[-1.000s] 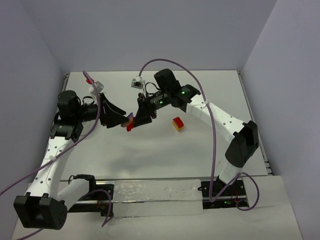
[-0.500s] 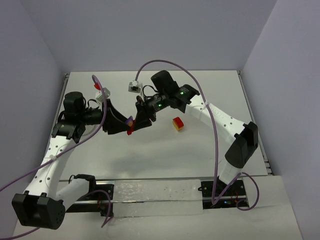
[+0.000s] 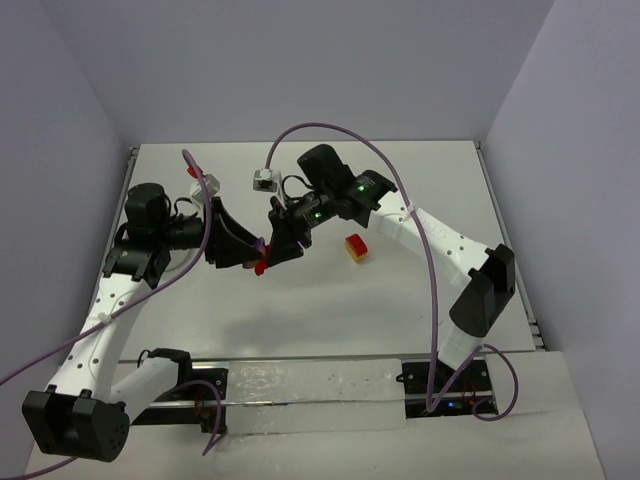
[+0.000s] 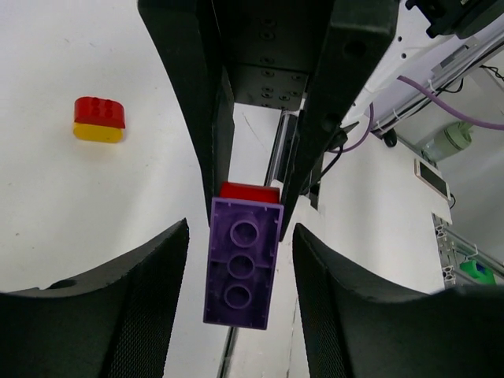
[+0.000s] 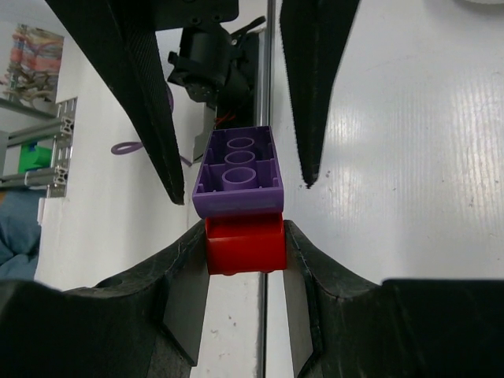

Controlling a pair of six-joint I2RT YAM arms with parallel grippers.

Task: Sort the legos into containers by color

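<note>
Your two arms stood claw to claw above the middle of the tabletop (image 3: 400, 300). Your right claw (image 5: 245, 235) was pressed together on a red brick (image 5: 245, 250), pinching it by its two sides. A purple brick (image 5: 239, 177) was stuck onto the red one and jutted out past the fingertips. Your left claw (image 4: 240, 235) faced it, spread, with one finger on either side of the purple brick. The left wrist view showed a thin gap on each side, so neither finger touched the brick. That view also showed three studs in a row on the purple brick, with the red one just visible behind it between the right claw's fingers. Both bricks hung in the air, off the tabletop. A red-and-yellow brick (image 3: 355, 247) lay on the tabletop to the right of the claws, near them but apart.
</note>
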